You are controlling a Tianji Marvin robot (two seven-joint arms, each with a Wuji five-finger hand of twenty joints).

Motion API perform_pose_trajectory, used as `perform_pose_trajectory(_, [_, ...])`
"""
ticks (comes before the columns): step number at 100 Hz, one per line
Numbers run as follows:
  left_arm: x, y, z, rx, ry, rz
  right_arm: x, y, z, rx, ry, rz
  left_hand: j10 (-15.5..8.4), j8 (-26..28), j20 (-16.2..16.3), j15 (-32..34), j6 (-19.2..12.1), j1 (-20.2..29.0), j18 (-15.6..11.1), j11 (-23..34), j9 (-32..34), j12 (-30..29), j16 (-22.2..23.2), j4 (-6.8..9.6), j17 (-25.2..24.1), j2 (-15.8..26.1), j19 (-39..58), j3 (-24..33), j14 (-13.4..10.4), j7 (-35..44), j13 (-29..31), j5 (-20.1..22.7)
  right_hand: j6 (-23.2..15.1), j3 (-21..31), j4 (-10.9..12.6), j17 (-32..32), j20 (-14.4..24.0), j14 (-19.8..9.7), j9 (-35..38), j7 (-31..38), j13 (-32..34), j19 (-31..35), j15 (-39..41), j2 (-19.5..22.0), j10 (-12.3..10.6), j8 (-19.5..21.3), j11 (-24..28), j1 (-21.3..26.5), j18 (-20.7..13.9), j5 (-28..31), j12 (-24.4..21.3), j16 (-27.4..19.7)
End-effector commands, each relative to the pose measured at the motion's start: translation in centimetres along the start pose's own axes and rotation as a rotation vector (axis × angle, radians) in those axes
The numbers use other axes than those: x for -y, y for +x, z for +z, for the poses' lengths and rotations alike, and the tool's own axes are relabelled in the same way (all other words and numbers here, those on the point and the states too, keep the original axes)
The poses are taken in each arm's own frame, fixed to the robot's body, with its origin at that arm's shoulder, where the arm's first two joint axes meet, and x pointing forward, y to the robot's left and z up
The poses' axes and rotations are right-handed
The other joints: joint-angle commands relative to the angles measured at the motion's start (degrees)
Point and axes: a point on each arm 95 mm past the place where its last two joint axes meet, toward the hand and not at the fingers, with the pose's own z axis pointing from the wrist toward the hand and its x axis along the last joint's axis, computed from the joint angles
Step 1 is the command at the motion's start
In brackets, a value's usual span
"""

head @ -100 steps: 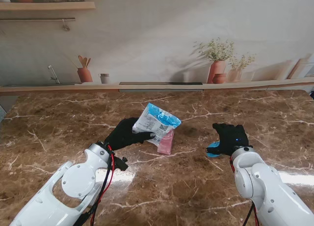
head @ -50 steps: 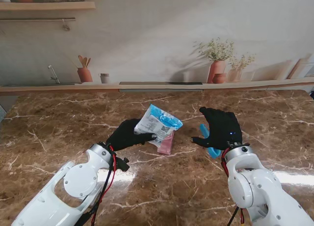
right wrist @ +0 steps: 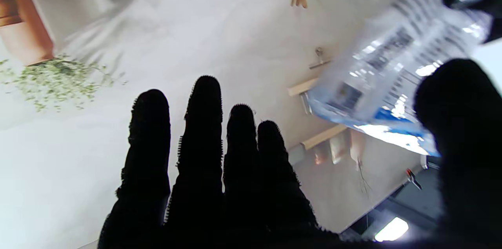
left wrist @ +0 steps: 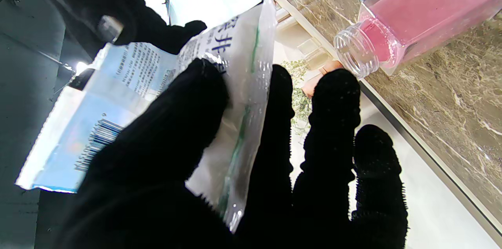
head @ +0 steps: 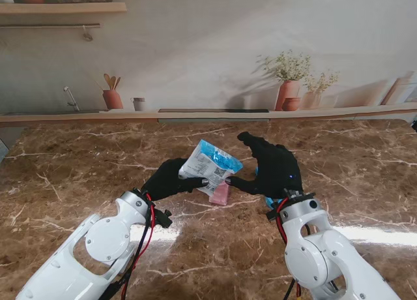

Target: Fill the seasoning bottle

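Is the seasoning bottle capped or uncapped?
Uncapped: the left wrist view shows the bottle with its threaded mouth bare, pink seasoning inside.

The stand camera looks down on the worktop [head: 78, 182] from behind both arms. Each wrist camera looks closely along its fingers; all share the packet [head: 210, 163].

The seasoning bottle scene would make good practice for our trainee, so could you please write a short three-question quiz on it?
1. True or false: the seasoning bottle has its cap on.
2. Which hand holds the seasoning bag? A) left hand B) right hand C) neither
3. Fill in: the powder inside the bottle is ____.

Key: 1 false, its mouth is open in the left wrist view. 2 A; the right hand is open beside the bag. 3 pink.
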Motion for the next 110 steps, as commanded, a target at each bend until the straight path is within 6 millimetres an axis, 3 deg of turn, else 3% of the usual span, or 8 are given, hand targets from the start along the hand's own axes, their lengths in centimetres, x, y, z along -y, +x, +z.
perform_pose_trajectory(1, [-0.1, -0.1, 0.0, 0.005, -0.009, 0.006, -0.3, 1.0, 0.3, -0.014, -0.015, 0.037, -2.91, 1.29, 0.56, -0.51, -13.50, 7.85, -1.20, 0.35, 0.80, -0.62, -0.47, 2.05, 0.04, 7.50, -0.37, 8.00, 0.53, 11.98, 0.47, 6.14, -3.72, -3.05, 1.73, 3.30, 1.45, -2.17, 4.80, 3.09, 5.07, 4.73, 3.04, -1.40, -2.91, 1.69, 2.74, 6.17, -1.01, 3.08, 2.29, 2.46])
perform_pose_trajectory(9, [-0.1, -0.2, 0.0, 0.005, -0.016, 0.014, -0.6, 1.4, 0.6, -0.016, -0.034, 0.090, -2.72, 0.64, 0.56, -0.54, -13.37, 7.76, -1.20, 0.25, 0.74, -0.74, -0.47, 2.01, 0.03, 7.35, -0.39, 8.05, 0.60, 11.66, 0.43, 6.09, -9.26, 3.22, 2.07, 6.53, 1.16, -2.55, 12.55, 7.50, 9.82, 9.14, 5.20, -0.78, -4.91, 4.07, 4.91, 13.02, -0.87, 9.04, 4.39, 3.78])
perform_pose_trajectory(14, [0.0, -0.2, 0.0, 0.004, -0.018, 0.018, -0.7, 1.5, 0.8, -0.016, -0.037, 0.120, -2.56, -0.53, 0.56, -0.56, -13.29, 7.72, -1.19, 0.20, 0.78, -0.86, -0.47, 2.00, 0.03, 7.26, -0.39, 8.13, 0.67, 11.28, 0.41, 6.07, -11.79, 20.92, -1.61, 8.24, 0.65, -2.51, 17.53, 9.74, 12.51, 11.59, 6.18, -3.06, -5.99, 4.85, 5.90, 11.49, -0.53, 13.29, 5.53, 4.26])
perform_pose_trajectory(17, [0.0, -0.2, 0.0, 0.004, -0.019, 0.019, -0.8, 1.5, 0.9, -0.015, -0.039, 0.137, -2.45, -1.65, 0.55, -0.53, -13.18, 7.62, -1.20, 0.16, 0.82, -1.00, -0.43, 2.02, 0.02, 7.25, -0.41, 8.20, 0.69, 10.91, 0.38, 6.02, -13.70, 24.85, -7.54, 9.30, 0.12, -2.48, 20.93, 12.55, 14.19, 13.09, 6.96, -4.11, -6.21, 3.70, 4.98, 13.22, -0.23, 15.82, 10.25, 4.71])
perform_pose_trajectory(29, [0.2, -0.3, 0.0, 0.002, -0.020, 0.035, -1.1, 1.6, 1.3, -0.010, -0.031, 0.211, -1.98, -5.87, 0.51, -0.55, -13.05, 7.28, -1.19, -0.16, 0.95, -1.49, -0.44, 2.02, -0.08, 6.72, -0.53, 8.42, 0.61, 9.17, 0.40, 5.86, -19.86, 27.55, -12.46, 13.18, -0.16, -1.42, 31.57, 30.23, 20.16, 18.74, 11.88, -5.74, -6.54, -6.52, 3.69, 22.45, 1.10, 20.55, 15.79, 8.00])
perform_pose_trajectory(48, [0.4, -0.4, -0.1, 0.006, -0.013, 0.045, -1.5, 1.7, 1.6, -0.003, 0.001, 0.317, -2.84, -27.67, 0.59, -0.42, -11.10, 6.49, -0.30, 0.20, 1.44, -0.87, -0.58, 2.27, -0.42, 5.51, -0.84, 9.57, 0.44, -4.17, 0.58, 5.83, -22.56, 27.11, -11.66, 18.57, -0.40, -0.40, 37.42, 34.33, 25.78, 25.48, 21.74, -3.48, -6.29, -0.01, 10.32, 29.66, 1.84, 30.77, 20.43, 12.31])
perform_pose_trajectory(72, [1.6, -0.6, -0.3, 0.012, -0.033, 0.090, -2.1, 1.1, 1.9, 0.037, 0.046, 0.424, -4.38, -1.32, 1.42, 0.90, -12.98, 8.14, 0.37, 3.33, 1.13, 1.85, 1.00, 1.65, -1.19, 6.51, -1.09, 10.83, 0.63, 15.51, -0.01, 9.70, -20.36, 28.52, -11.42, 20.07, -0.31, 1.02, 38.46, 33.86, 26.39, 26.82, 22.89, -5.40, -4.48, -1.86, 9.58, 29.56, 2.09, 31.71, 19.65, 12.58])
perform_pose_trajectory(110, [3.9, -1.3, -0.6, 0.047, -0.072, 0.169, -2.3, -1.0, 2.7, 0.094, 0.051, 0.421, -5.44, 2.81, 1.30, 0.72, -13.96, 8.34, -0.12, 4.00, 0.96, 2.94, 1.22, 1.89, -1.62, 7.67, -1.41, 10.27, 0.46, 16.24, -0.58, 9.03, -19.83, 28.36, -11.73, 18.99, -0.67, 1.41, 38.43, 35.98, 25.83, 26.36, 22.30, -5.05, -3.91, -6.81, 8.95, 28.13, 2.10, 30.12, 18.89, 11.95])
